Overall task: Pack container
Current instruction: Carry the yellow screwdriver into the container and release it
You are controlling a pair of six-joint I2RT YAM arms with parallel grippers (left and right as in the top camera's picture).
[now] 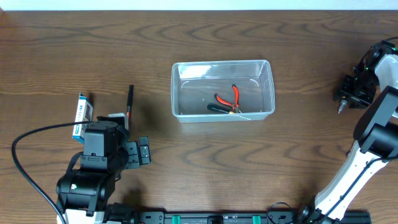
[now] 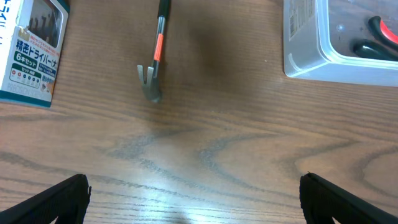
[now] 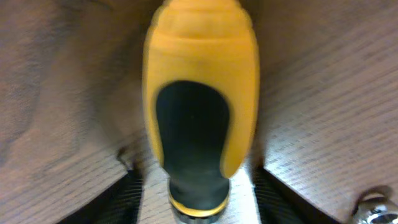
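Note:
The clear container (image 1: 222,89) stands in the middle of the table, with red-handled pliers (image 1: 227,98) and a black-handled tool lying in it. Its corner also shows in the left wrist view (image 2: 311,56). My left gripper (image 1: 124,140) is open wide and empty high over bare wood (image 2: 193,199), left of and nearer than the container. My right gripper (image 1: 349,93) is far right of the container. Its fingers (image 3: 196,171) sit on either side of a yellow-and-black screwdriver handle (image 3: 199,81). The metal tip (image 1: 341,108) pokes out below the gripper.
A small black pry bar with an orange band (image 1: 130,102) lies ahead of the left gripper (image 2: 158,43). A blue-and-white screwdriver-set box (image 1: 82,115) lies left of it (image 2: 31,50). A black cable loops at the front left.

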